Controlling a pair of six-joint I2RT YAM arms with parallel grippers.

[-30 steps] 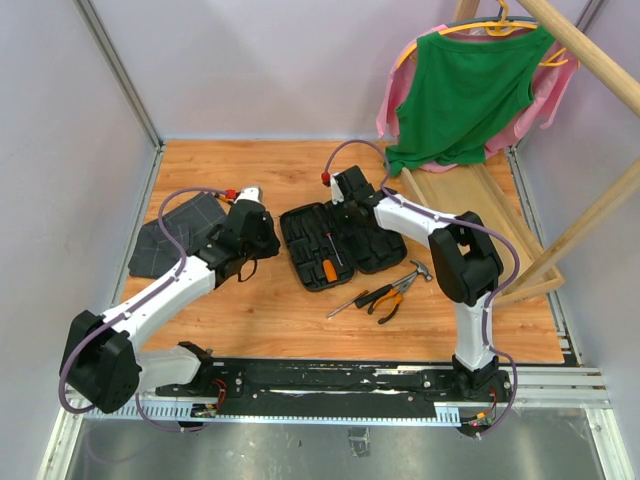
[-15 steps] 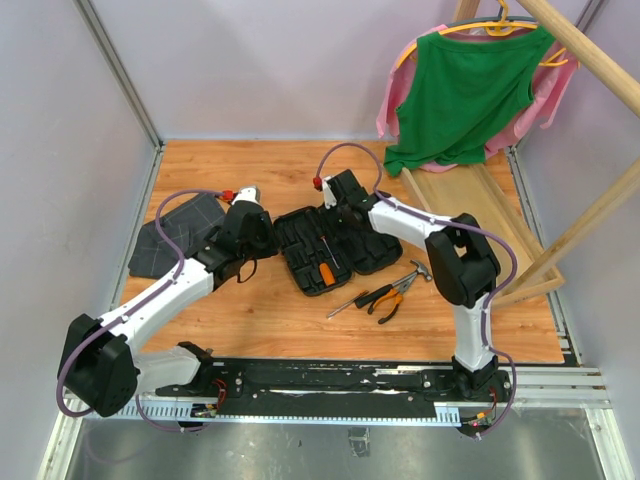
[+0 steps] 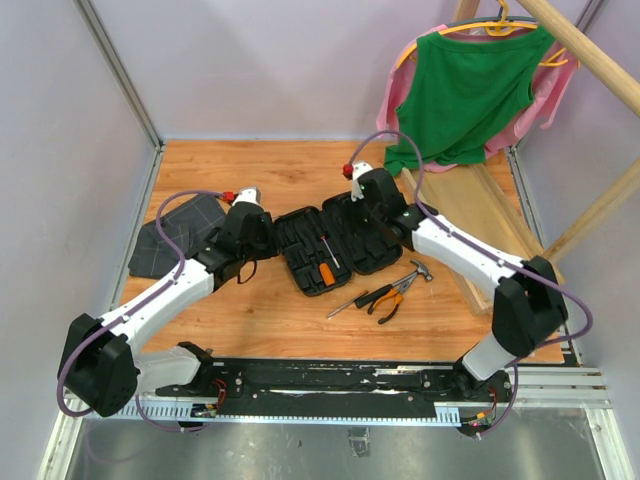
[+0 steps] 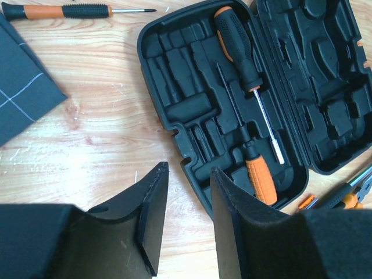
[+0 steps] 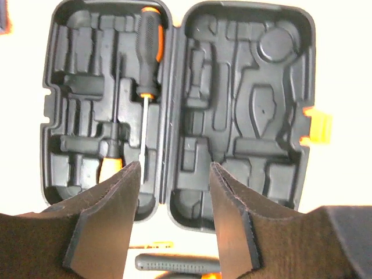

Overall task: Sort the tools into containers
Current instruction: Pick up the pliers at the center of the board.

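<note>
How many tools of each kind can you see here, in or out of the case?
Screwdrivers: 4
Pliers: 1
Hammer: 1
Total: 6

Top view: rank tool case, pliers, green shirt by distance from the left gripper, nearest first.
1. tool case: lying open right beside the left gripper, on its right.
2. pliers: beyond the case, on the table's near-right side.
3. green shirt: hanging at the far right corner.
</note>
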